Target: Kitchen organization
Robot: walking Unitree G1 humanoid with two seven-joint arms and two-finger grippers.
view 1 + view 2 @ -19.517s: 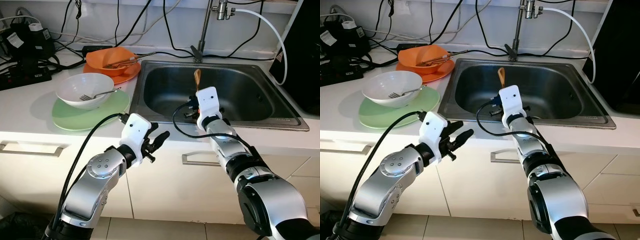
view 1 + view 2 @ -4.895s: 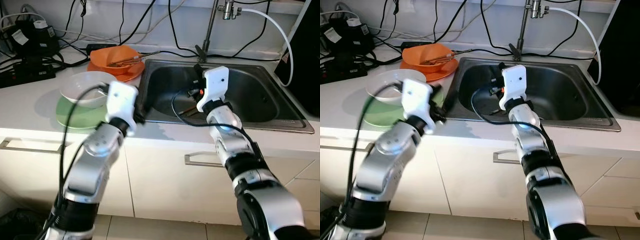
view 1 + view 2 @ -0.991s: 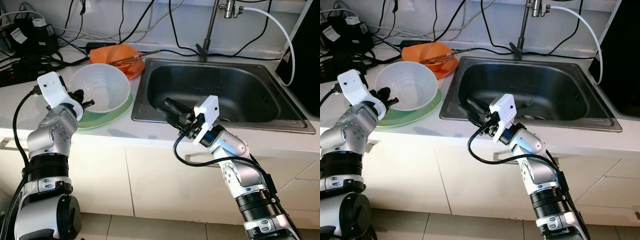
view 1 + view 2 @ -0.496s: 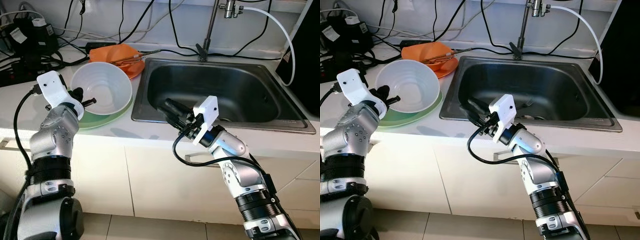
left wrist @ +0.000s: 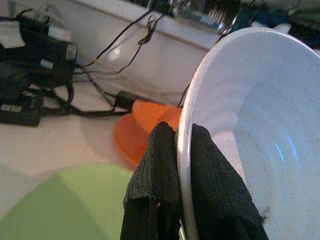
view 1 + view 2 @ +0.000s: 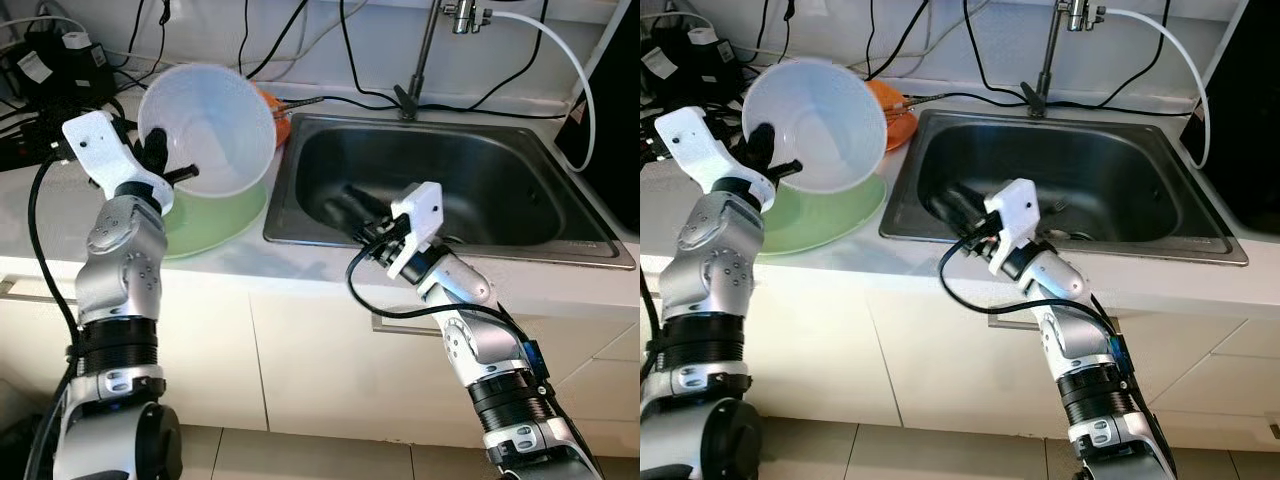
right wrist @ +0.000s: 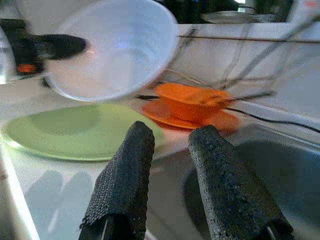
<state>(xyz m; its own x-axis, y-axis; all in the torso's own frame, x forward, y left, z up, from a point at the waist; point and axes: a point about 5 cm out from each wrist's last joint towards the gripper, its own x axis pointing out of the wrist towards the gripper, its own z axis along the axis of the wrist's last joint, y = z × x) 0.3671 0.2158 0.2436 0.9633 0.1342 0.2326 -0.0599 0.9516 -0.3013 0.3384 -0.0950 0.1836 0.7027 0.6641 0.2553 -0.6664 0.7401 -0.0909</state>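
Item: white bowl (image 6: 208, 128), pinched at its rim by our left gripper (image 5: 176, 165) and tilted above the green plate (image 6: 215, 218), right gripper (image 7: 170, 185) parted, empty; risk: thin rim-hold slipping, bowl dropping.

- The plate (image 6: 215, 222) lies on the counter just left of the sink (image 6: 480, 180).
- A bowl (image 6: 215, 125) hangs tilted above that plate, its rim pinched by the left gripper (image 6: 160, 165).
- A second bowl (image 7: 192, 102) sits on its own plate (image 7: 220, 121) behind, left of the sink.
- The right gripper (image 6: 355, 210) reaches over the sink's front left part, fingers apart.
- The tap (image 6: 425, 55) stands behind the sink.
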